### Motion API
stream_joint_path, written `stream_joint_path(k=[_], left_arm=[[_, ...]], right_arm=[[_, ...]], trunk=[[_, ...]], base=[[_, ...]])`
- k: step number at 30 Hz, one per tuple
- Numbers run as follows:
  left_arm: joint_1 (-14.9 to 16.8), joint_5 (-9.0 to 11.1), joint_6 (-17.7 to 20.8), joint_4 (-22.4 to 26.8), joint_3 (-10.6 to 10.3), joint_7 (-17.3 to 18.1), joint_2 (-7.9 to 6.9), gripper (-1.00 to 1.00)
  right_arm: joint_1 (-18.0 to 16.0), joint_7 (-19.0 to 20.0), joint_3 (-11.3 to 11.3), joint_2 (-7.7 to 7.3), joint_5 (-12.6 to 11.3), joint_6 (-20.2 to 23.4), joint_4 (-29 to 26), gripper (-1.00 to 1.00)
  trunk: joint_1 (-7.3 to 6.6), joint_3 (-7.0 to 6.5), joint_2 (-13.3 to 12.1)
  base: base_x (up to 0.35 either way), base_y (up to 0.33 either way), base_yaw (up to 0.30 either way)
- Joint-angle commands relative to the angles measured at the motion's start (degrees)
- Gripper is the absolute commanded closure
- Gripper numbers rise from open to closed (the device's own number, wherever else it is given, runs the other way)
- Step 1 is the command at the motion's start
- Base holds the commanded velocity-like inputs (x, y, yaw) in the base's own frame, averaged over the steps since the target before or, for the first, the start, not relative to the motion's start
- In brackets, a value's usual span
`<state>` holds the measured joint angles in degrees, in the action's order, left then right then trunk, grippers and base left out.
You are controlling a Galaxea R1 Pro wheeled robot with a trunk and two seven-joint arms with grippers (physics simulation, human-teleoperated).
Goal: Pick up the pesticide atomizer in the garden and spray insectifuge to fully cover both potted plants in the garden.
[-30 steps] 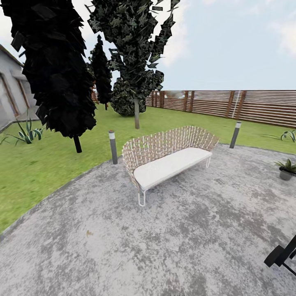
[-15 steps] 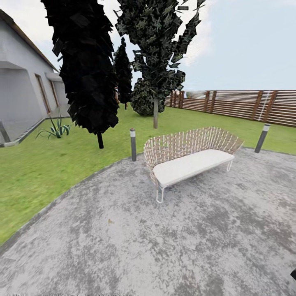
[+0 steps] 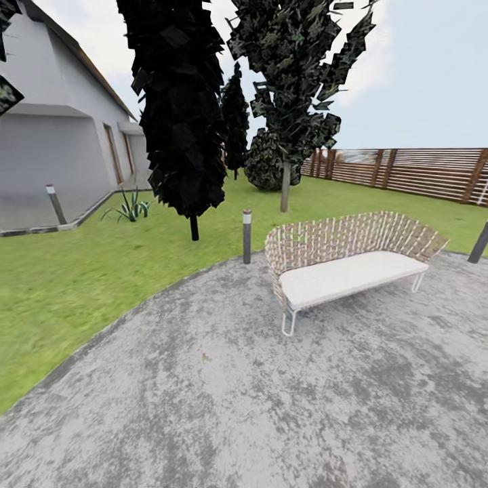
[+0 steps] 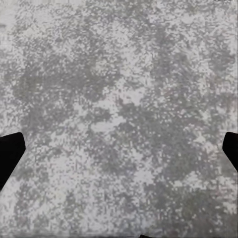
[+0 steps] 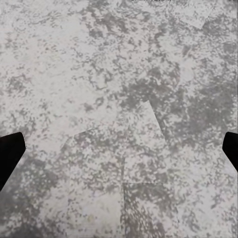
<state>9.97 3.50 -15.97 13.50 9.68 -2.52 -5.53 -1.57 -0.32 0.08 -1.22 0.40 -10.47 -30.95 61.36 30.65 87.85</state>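
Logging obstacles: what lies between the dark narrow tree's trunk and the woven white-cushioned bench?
In the head view, a grey bollard lamp stands between the dark tree's trunk and the woven bench, at the patio edge.

A woven-backed bench with a pale cushion seat stands on the grey speckled round patio, toward its far right part. Just left of the bench, at the patio's edge, stands a short grey bollard lamp. Left of the bench and beyond it lies the green lawn. Behind the bench, on the lawn, rise tall dark leafy trees; far left of it stands a grey house; behind it to the right runs a brown horizontal-slat wooden fence
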Motion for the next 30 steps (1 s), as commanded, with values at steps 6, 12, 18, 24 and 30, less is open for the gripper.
stream_joint_path(k=[6,12,18,24,30], left_arm=[[0.05,0.36,-0.20,-0.06,1.64,-0.04,-0.01,-1.00],[0.05,0.36,-0.20,-0.06,1.82,-0.03,-0.01,-1.00],[0.05,0.36,-0.20,-0.06,1.83,-0.03,-0.01,-1.00],[0.05,0.36,-0.20,-0.06,1.83,-0.03,-0.01,-1.00],[0.05,0.36,-0.20,-0.10,1.83,-0.03,-0.01,-1.00]], right_arm=[[-0.02,-0.03,0.01,-0.01,0.04,-0.17,0.01,-1.00],[-0.02,-0.03,0.01,-0.01,0.04,-0.18,0.01,-1.00],[-0.02,-0.03,0.01,-0.01,0.04,-0.18,0.01,-1.00],[-0.02,-0.03,0.01,-0.01,0.04,-0.19,0.01,-1.00],[-0.02,-0.03,0.01,-0.01,0.04,-0.17,0.01,-1.00]], trunk=[[1.32,1.14,2.45],[2.64,2.22,4.85],[3.96,3.29,7.26],[5.27,4.37,9.67],[6.59,5.49,12.07]], base=[[0.000,0.000,0.281],[0.000,0.000,0.281],[0.000,0.000,0.281],[0.000,0.000,0.281],[0.000,0.000,0.281]])
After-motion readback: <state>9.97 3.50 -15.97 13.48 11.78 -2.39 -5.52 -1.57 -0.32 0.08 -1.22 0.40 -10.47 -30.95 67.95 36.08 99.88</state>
